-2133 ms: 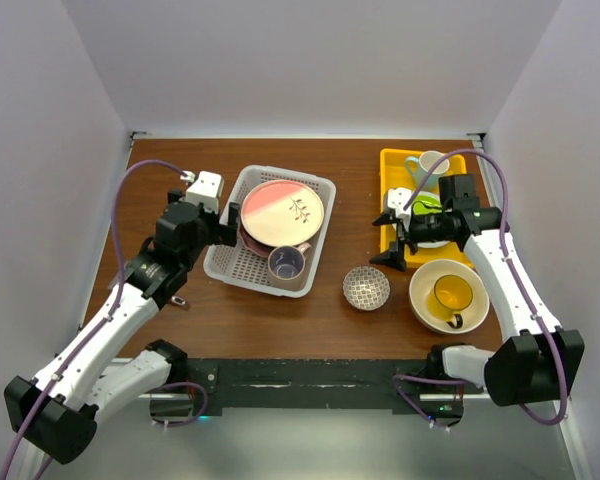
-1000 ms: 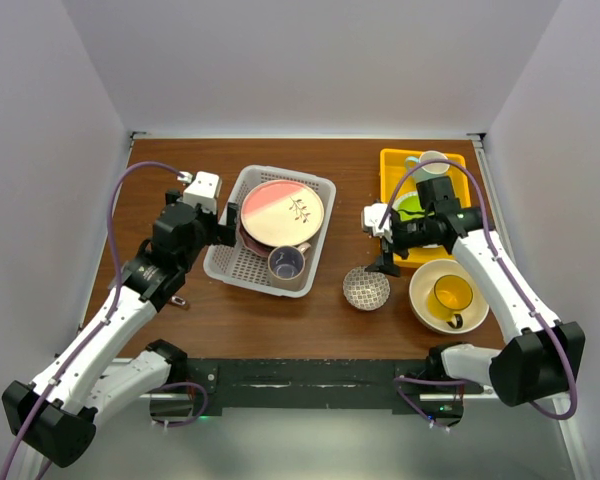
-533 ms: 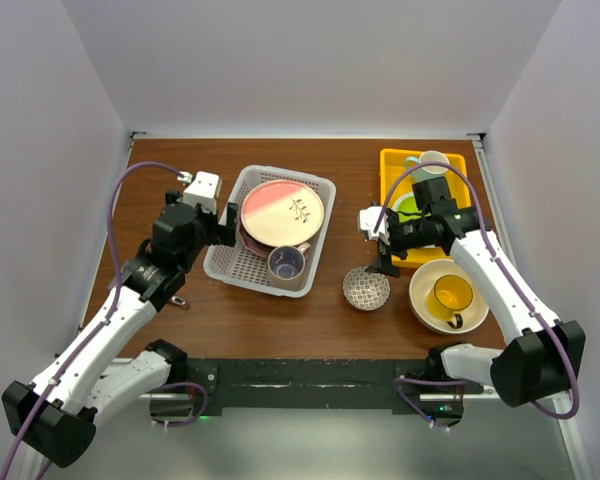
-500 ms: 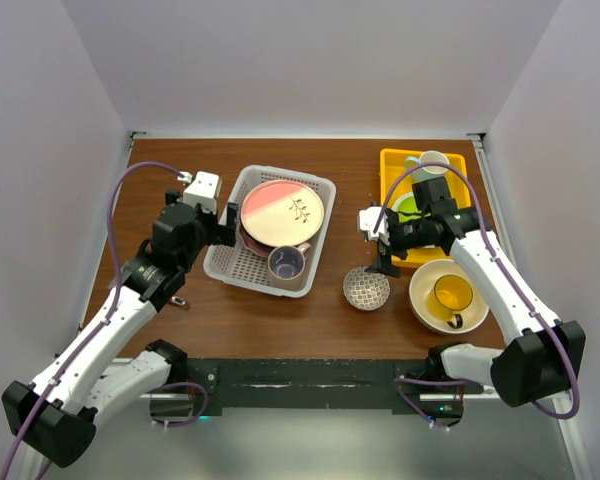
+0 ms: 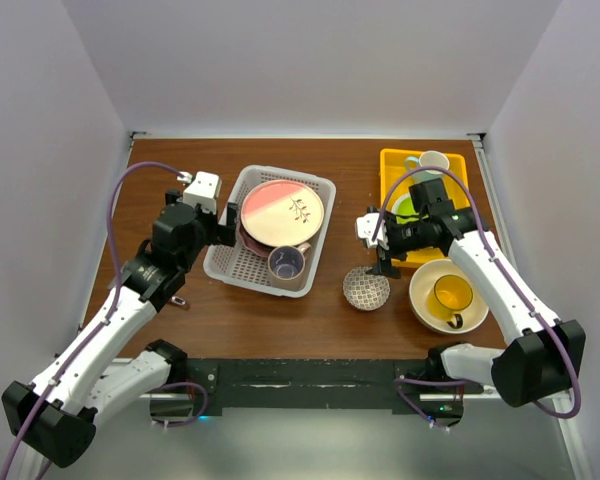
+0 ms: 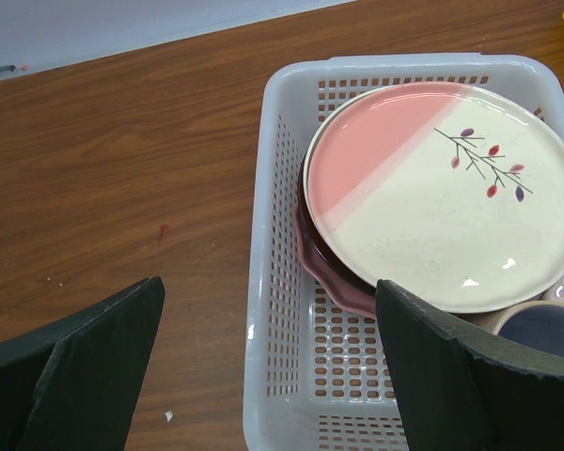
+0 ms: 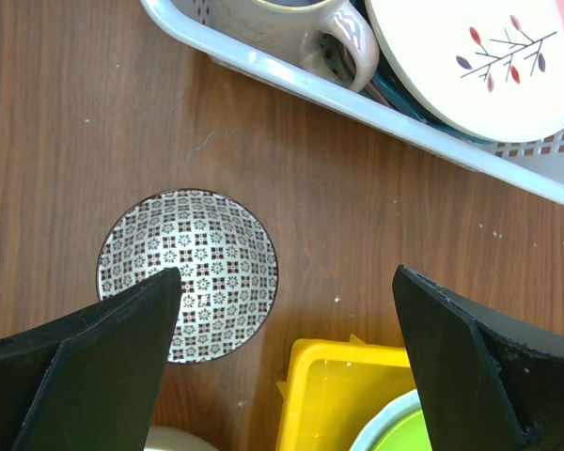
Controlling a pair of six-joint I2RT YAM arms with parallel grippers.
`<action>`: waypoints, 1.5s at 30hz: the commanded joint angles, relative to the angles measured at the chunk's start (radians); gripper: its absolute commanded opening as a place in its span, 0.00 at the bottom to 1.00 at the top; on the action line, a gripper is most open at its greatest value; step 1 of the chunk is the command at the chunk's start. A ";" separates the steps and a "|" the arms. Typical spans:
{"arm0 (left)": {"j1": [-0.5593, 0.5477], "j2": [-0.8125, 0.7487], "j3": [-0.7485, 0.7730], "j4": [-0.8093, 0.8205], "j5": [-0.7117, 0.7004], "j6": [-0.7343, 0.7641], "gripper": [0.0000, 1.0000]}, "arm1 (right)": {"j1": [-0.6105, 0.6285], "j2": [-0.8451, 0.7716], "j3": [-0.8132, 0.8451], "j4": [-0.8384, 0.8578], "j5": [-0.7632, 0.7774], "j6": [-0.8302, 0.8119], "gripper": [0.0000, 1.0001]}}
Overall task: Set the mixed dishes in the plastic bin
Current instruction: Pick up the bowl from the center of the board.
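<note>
The left end effector (image 6: 270, 284) hangs over the left wall of the plastic bin (image 6: 263, 395). Its jaws are spread wide and it holds nothing. Inside the bin the pink-and-cream plate (image 6: 442, 193) lies on top of a dark pink dish (image 6: 331, 291), and a beige mug (image 5: 287, 263) stands at the near end of the bin.

The right end effector (image 7: 287, 274) is also fully open and empty. It hovers above the counter (image 5: 280, 310), between the bin and the yellow tray (image 7: 324, 395). In the right wrist view one of its fingers covers the edge of the small patterned bowl (image 7: 188, 272). This bowl stands on the counter, apart from the bin. To its right, the large cream bowl (image 5: 423, 283) holds a yellow mug (image 5: 452, 296). On the tray there are a white mug (image 5: 432, 162) and a green dish (image 7: 409, 434), partly hidden by the arm.
</note>
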 commanded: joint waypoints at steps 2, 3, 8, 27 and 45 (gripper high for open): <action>0.005 -0.019 -0.004 0.051 -0.014 -0.015 1.00 | 0.010 0.005 -0.006 -0.013 0.009 -0.054 0.98; 0.005 -0.020 -0.004 0.048 -0.014 -0.015 1.00 | 0.012 0.007 -0.006 -0.013 0.010 -0.054 0.98; 0.005 -0.022 -0.004 0.048 -0.014 -0.015 1.00 | 0.016 0.017 -0.006 -0.013 0.010 -0.057 0.98; 0.005 -0.028 -0.006 0.049 -0.013 -0.013 1.00 | 0.025 0.016 -0.027 0.006 0.041 -0.054 0.98; 0.005 -0.028 -0.007 0.051 -0.013 -0.013 1.00 | 0.047 0.018 -0.055 0.034 0.081 -0.054 0.98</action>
